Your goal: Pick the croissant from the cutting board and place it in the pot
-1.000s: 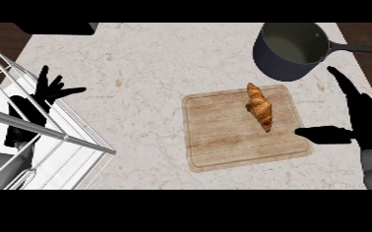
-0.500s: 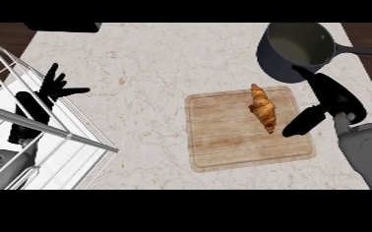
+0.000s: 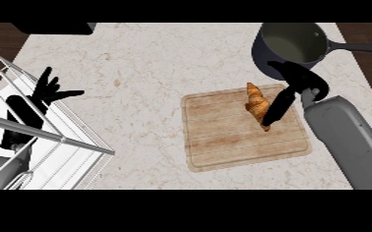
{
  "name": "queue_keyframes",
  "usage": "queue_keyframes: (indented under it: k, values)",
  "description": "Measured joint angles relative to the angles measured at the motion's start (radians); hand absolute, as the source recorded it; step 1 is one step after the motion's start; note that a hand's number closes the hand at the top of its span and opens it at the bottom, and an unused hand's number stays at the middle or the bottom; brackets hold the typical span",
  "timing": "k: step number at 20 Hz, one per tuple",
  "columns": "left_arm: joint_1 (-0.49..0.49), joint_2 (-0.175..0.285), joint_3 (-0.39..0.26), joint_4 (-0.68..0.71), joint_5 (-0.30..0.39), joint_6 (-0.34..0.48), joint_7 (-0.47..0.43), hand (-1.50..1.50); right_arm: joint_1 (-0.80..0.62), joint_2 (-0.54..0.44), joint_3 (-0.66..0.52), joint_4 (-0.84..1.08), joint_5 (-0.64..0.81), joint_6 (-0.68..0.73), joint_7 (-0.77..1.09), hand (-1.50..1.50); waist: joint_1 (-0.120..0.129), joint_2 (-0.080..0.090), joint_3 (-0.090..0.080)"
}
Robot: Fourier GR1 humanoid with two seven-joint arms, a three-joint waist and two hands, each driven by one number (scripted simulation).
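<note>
At centre right, the black right hand (image 3: 299,81) is bringing its fingers (image 3: 278,109) in to the golden-brown croissant (image 3: 254,101) (likely light, crushable: grasp mid-body).

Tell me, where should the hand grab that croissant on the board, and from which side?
Probably across its thick middle, coming from above on the right. The croissant lies lengthwise on the cutting board, fat at the centre and tapering to thin ends, so a grasp can close across its narrow width. The right hand is beside it on that side.
</note>
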Motion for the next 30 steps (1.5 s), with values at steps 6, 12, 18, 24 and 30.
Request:
queue_keyframes:
  k: [6, 12, 18, 24, 30]
  values:
    - [0.011, 0.001, 0.010, -0.013, -0.008, -0.003, 0.013, 0.00, -0.058, 0.052, 0.006, 0.119, 0.050, 0.022, -0.006, -1.50, -0.006, 0.002, 0.000]
    - [0.018, 0.003, 0.018, -0.028, -0.017, -0.010, 0.037, 0.00, -0.098, 0.104, 0.006, 0.229, 0.104, 0.037, -0.023, -1.50, -0.009, 0.003, -0.003]
    - [0.022, 0.001, 0.024, -0.029, -0.023, -0.016, 0.035, 0.00, -0.095, 0.139, -0.003, 0.324, 0.161, 0.025, -0.063, -1.50, -0.011, 0.002, -0.002]
    - [0.023, 0.001, 0.024, -0.029, -0.026, -0.015, 0.034, 0.00, -0.106, 0.175, -0.008, 0.391, 0.216, 0.005, -0.084, -1.50, -0.012, 0.001, -0.002]
    - [0.023, 0.003, 0.022, -0.035, -0.027, -0.008, 0.040, 0.00, -0.110, 0.179, -0.035, 0.449, 0.246, -0.002, -0.132, -1.50, -0.011, 0.003, -0.003]
